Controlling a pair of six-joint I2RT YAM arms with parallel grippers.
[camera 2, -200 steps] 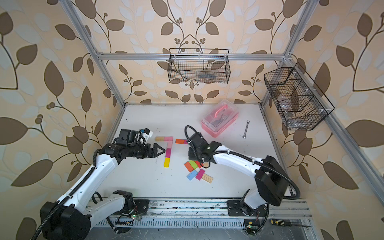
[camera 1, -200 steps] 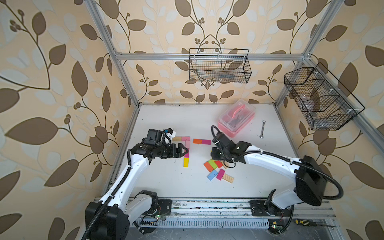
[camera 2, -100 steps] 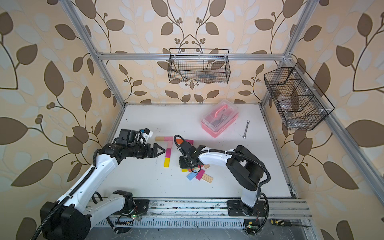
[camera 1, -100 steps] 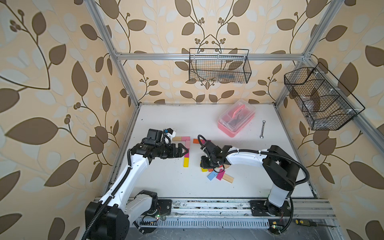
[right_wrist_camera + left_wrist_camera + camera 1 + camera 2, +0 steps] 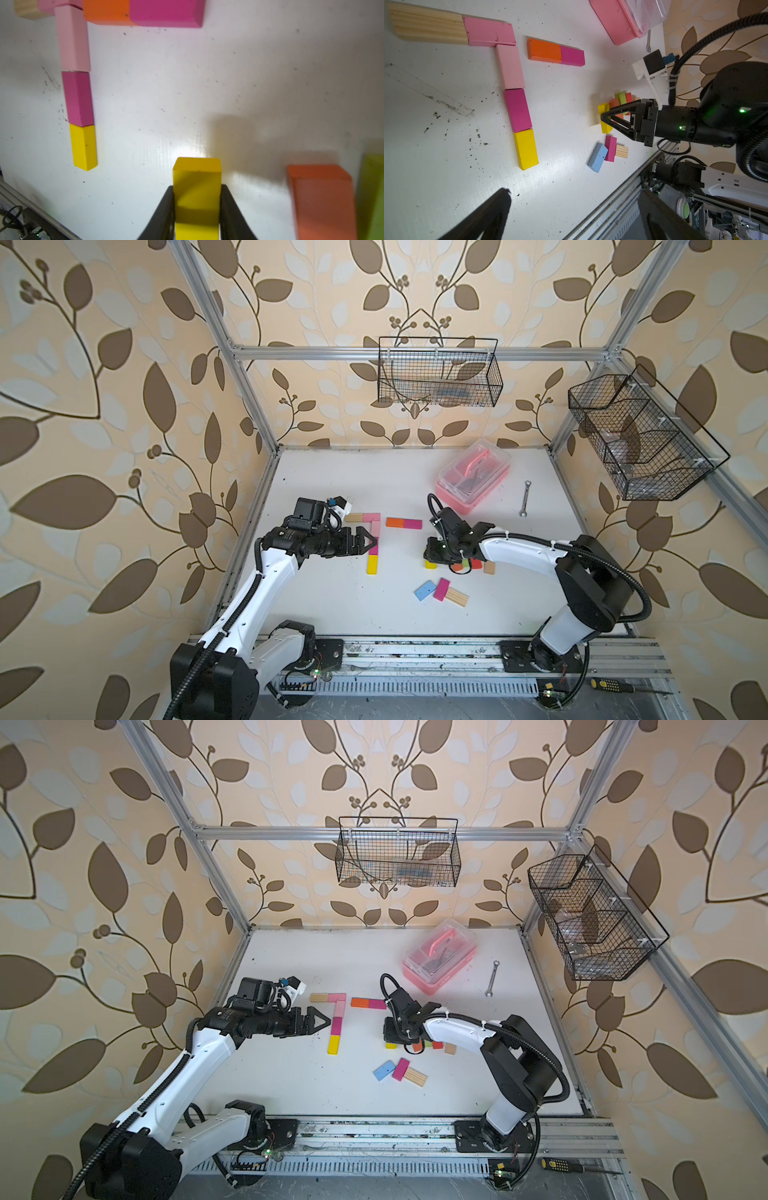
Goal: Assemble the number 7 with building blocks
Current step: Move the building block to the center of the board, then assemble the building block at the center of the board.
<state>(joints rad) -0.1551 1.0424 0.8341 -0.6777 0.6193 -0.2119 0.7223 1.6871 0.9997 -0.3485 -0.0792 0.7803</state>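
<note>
A finished number 7 lies left of centre: plain wood and pink blocks as the bar, light pink, magenta and yellow as the stem. Right of it, orange and magenta blocks form a second bar. My right gripper is shut on a yellow block, held on edge low over the table, below that bar. My left gripper is open and empty beside the first stem. Orange, green, red and wood blocks lie by the right gripper.
Blue, magenta and wood blocks lie nearer the front. A pink clear-lidded box and a wrench sit at the back right. Wire baskets hang on the walls. The arms' rail runs along the front edge.
My right gripper swung left and came back to the right, and a yellow block now shows in it. The orange, green and red blocks lie further right than a second ago. The left arm is still.
</note>
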